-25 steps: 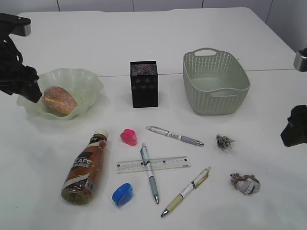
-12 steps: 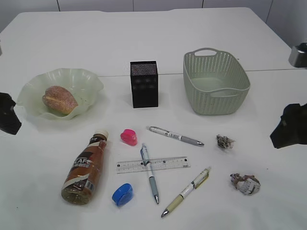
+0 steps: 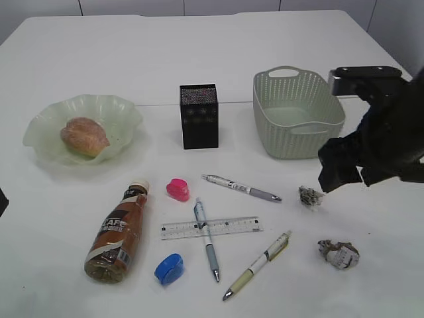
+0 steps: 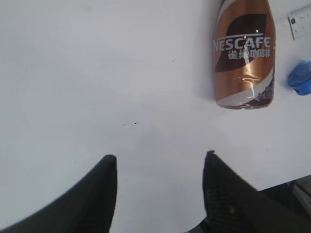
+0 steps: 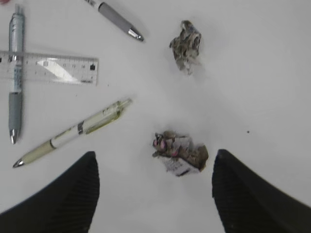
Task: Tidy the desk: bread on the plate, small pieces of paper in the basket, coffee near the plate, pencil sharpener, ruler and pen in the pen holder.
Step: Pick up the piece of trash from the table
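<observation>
Bread [image 3: 84, 136] sitting in the plate [image 3: 126, 118], out at nine o'clock on the desk [image 3: 212, 53]. Holder [image 3: 199, 116] standing upright dead centre, basket [image 3: 298, 114] at three o'clock from it, well apart. Coffee [image 3: 119, 232] lying flat on its side at seven o'clock, cap toward the plate, nowhere near touching it. Ruler [image 3: 211, 227] flat at six o'clock with a blue pen [image 3: 206, 238] laid across it; grey pen [image 3: 241, 188] just above, cream pen [image 3: 257, 265] below at five o'clock. Pink sharpener [image 3: 177, 189] beside the cap, blue sharpener [image 3: 169, 268] beside the bottle's base. Two paper wads, small wad [image 3: 309, 195] at three o'clock and big wad [image 3: 338, 254] at four.

Right gripper [image 5: 155, 194] hanging over the big wad, jaws spread wide, gripping nothing. Left gripper [image 4: 160, 194] well above bare desk, jaws parted, empty, bottle at one o'clock from it.
</observation>
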